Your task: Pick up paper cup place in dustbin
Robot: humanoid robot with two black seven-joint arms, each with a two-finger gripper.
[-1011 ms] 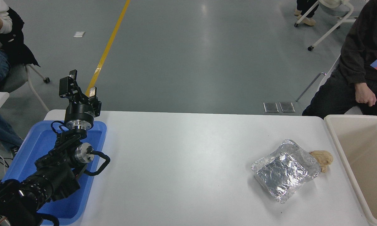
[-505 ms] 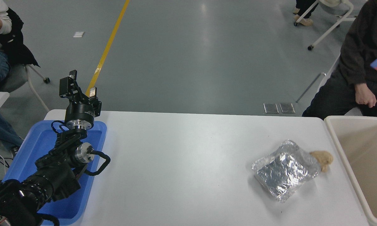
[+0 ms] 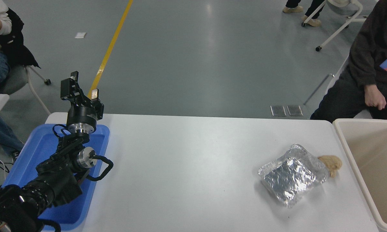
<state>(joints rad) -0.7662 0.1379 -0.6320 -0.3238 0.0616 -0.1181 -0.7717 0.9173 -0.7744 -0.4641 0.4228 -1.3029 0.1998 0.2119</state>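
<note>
White blur at dustbin (image 3: 344,141) right edge gone; left gripper (image 3: 80,87) parked over blue tray (image 3: 35,151), jaws released.

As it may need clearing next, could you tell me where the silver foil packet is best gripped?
Probably from above, at the crinkled left edge of the foil packet: it lies flat on the white table, so only that puckered border offers the pincer purchase, away from the tan lump at its right.
</note>
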